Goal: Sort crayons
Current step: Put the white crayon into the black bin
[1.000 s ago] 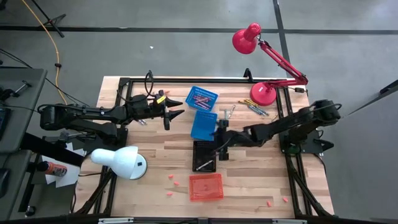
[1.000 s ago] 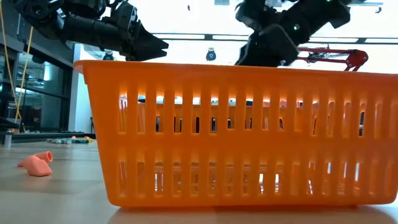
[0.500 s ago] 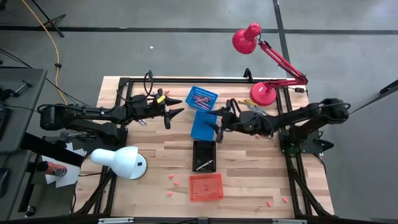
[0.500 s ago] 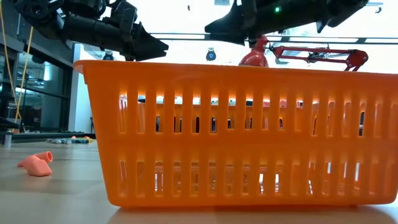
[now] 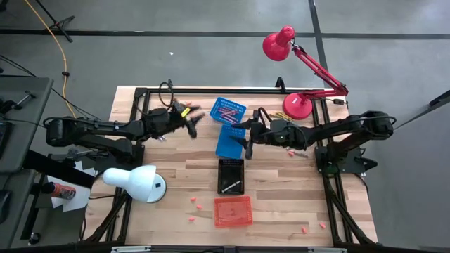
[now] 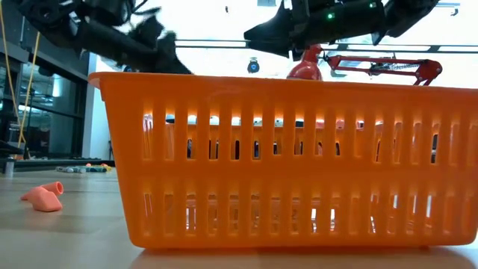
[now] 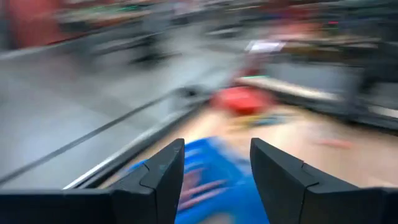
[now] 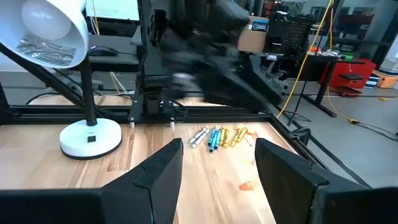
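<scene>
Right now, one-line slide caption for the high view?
Both grippers, left and right, hover open beside two blue baskets; no crayon held.

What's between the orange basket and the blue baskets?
In the high view, a black basket sits between the orange basket and the blue baskets.

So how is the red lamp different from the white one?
The red lamp stands at the table's far right, its long jointed arm carrying the shade out beyond the table edge. The white lamp sits near the left front, upright, its shade held well above its base on a pole. Both are desk lamps with round bases.
</scene>
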`<move>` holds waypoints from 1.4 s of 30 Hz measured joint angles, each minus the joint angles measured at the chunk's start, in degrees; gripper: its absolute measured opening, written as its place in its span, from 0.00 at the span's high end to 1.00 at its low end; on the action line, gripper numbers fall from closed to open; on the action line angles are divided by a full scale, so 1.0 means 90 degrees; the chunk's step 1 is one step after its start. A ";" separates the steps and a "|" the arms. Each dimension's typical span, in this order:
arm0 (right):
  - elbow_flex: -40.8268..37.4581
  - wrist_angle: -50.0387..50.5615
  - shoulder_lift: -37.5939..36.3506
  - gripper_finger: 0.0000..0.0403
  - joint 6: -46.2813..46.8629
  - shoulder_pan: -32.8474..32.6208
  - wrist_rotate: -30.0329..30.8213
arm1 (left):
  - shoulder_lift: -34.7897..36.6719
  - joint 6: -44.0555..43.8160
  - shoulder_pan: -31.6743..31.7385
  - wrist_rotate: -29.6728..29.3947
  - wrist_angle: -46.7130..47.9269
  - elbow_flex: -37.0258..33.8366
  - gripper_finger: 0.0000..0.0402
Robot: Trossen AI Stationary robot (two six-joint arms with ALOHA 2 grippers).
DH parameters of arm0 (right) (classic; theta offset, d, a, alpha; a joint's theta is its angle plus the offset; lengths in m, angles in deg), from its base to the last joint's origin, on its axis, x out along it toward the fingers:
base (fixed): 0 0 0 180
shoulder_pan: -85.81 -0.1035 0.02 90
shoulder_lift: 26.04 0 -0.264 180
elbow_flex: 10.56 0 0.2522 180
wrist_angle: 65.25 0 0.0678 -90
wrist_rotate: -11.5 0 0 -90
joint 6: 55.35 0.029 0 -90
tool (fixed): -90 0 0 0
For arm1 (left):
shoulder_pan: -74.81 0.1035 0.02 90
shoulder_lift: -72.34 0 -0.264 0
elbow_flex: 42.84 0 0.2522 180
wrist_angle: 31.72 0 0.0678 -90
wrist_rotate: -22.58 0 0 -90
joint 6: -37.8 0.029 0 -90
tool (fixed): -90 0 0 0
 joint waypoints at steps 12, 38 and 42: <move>-0.0002 0.0134 0.0002 0.51 0.0138 0.0050 0.0006 | -0.1135 -0.2521 0.1723 -0.1849 0.4299 0.1184 0.57; -0.0002 0.0439 0.0002 0.51 0.0259 0.0050 0.0030 | -0.2903 -0.5029 0.2536 -0.1015 0.4221 0.1162 0.57; -0.0002 0.0439 0.0002 0.51 0.0260 0.0050 0.0030 | -0.2903 -0.5031 0.2573 -0.1010 0.4265 0.1162 0.57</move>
